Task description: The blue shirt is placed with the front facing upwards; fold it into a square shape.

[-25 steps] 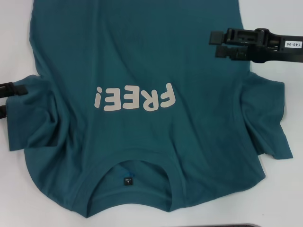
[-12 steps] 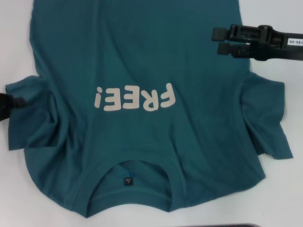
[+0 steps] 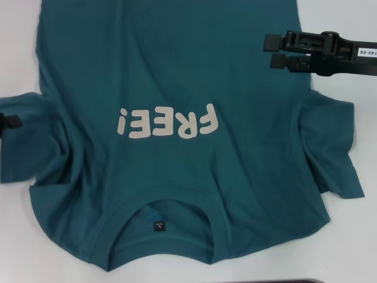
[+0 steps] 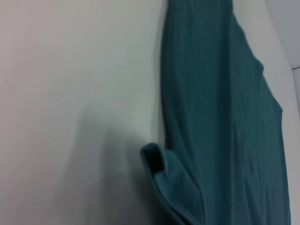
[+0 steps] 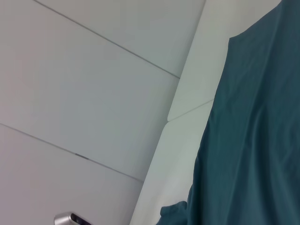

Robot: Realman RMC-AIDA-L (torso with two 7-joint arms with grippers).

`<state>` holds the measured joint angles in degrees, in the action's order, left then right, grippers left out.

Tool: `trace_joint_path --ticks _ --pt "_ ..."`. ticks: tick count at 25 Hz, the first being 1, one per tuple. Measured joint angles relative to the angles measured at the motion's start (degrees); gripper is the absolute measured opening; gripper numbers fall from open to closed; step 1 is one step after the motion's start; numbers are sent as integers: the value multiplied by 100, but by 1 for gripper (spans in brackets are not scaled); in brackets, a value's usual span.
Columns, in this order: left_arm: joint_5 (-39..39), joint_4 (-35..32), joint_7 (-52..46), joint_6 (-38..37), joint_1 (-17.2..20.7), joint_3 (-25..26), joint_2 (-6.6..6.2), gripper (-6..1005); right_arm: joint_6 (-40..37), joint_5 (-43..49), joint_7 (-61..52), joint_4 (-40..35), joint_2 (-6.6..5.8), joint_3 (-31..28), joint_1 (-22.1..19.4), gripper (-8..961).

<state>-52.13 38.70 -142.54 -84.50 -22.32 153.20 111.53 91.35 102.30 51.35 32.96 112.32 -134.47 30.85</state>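
A: Position of the blue shirt (image 3: pixel 171 118)?

B: Flat on the white counter (image 3: pixel 347 23), front up. Long axis runs near-to-far in the head view; collar (image 3: pixel 168 227) at the near edge, hem end beyond the far edge of the frame. "FREE!" lettering (image 3: pixel 168 122) reads upside down from the robot.

A: Sleeves?

B: Both spread sideways, rumpled. The one on the robot's left reaches the frame edge; the one on the right lies below the right arm.

A: Right pincer (image 3: pixel 272 52)?

B: Over the shirt's right edge, pointing toward the robot's left. Fingers (image 3: pixel 275 42) parted, nothing between them.

A: Left pincer (image 3: pixel 7 121)?

B: Only a dark tip at the left frame edge, at the left sleeve. Cannot tell if clenched or released.
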Motion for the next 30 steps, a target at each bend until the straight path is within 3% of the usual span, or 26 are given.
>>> trace_joint_path --ticks 4,9,12,18,23,30 --pt "44 263 -45 -123 -46 6 -76 2 1 0 -11 0 0 0 0 859" --pt "457 417 -119 -403 -253 7 -392 3 7 2 -19 0 0 1 0 858" --pt "991 540 -209 -512 -481 -24 -487 3 7 17 -21 0 0 0 -4 857" --pt "1791 817 -386 -555 -841 -55 -528 3 7 15 -28 0 0 1 -7 856" --pt "2133 1254 -556 -598 -880 -72 -523 3 -11 20 -29 0 0 0 -9 855" --pt "2236 1325 -521 -662 -871 -68 -499 2 -38 23 -29 0 0 0 8 853"
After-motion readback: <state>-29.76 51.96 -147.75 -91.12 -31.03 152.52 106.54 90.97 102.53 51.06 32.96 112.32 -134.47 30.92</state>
